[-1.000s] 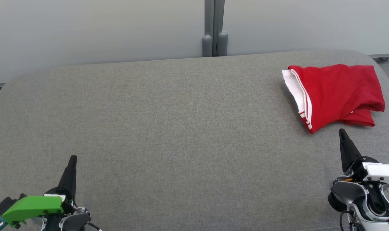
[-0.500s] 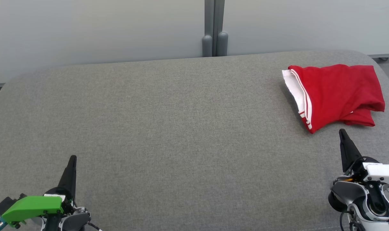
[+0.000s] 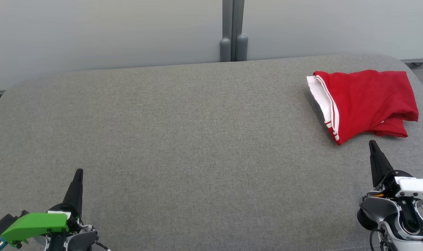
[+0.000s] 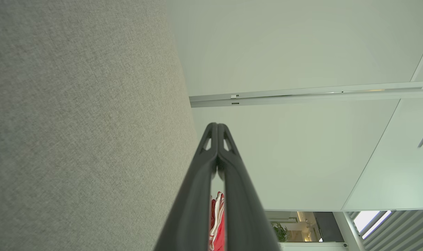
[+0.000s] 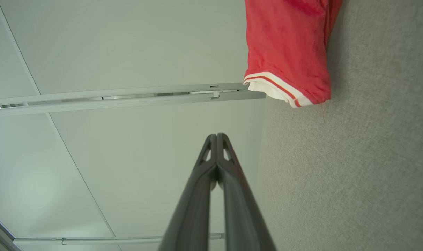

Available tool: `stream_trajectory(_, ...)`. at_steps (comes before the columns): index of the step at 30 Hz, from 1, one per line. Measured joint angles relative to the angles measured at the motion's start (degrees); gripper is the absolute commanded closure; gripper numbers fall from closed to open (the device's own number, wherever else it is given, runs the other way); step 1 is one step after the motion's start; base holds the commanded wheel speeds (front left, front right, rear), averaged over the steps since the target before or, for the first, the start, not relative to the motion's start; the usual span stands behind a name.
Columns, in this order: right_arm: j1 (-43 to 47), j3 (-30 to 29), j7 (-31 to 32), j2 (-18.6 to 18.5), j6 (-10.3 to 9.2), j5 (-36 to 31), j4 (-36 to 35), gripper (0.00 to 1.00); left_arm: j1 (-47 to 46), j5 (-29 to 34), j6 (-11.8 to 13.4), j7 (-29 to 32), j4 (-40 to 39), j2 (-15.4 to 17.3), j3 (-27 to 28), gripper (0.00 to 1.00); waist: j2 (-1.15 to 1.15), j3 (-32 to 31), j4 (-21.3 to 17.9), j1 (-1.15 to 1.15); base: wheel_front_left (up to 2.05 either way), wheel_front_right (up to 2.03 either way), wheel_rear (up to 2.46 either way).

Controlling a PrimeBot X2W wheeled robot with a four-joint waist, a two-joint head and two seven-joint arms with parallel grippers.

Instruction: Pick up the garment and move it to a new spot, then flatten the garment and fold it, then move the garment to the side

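We find the garment at the upper right of the head view, lying on the grey padded surface close to its far right corner. It is red and gathered into a compact, roughly folded bundle. A white band with thin red stripes runs down its left edge, and its lower right corner is rumpled. Nothing touches it.

The right gripper stands at the lower right of the head view. Its two dark fingers are pressed together into one narrow point and carry nothing. That point ends just below the bundle's lower edge, apart from the cloth. In the right wrist view we see the same fingers meeting at their tips, with the garment at the top of the frame, its striped hem turned towards them and well clear of them.

The left gripper sits at the lower left of the head view, with a green cover on its wrist. It too is closed to a single point and is empty. A wide stretch of bare grey cloth lies between it and the garment. In the left wrist view a sliver of red and white shows through the slot between the fingers near the bottom edge. We take it for the garment, though too little shows to be sure.

A pale wall runs across the top of the head view, with a grey post at top centre.
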Motion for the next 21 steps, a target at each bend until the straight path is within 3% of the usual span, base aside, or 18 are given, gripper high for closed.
stream_trajectory(21,0.0,-0.2,0.2,0.1,0.01,0.0,0.1,1.0,0.0,0.0,0.0,0.1,0.0,0.0,0.1,1.0,0.0,0.0,0.0,0.0,0.0,0.0,0.0)
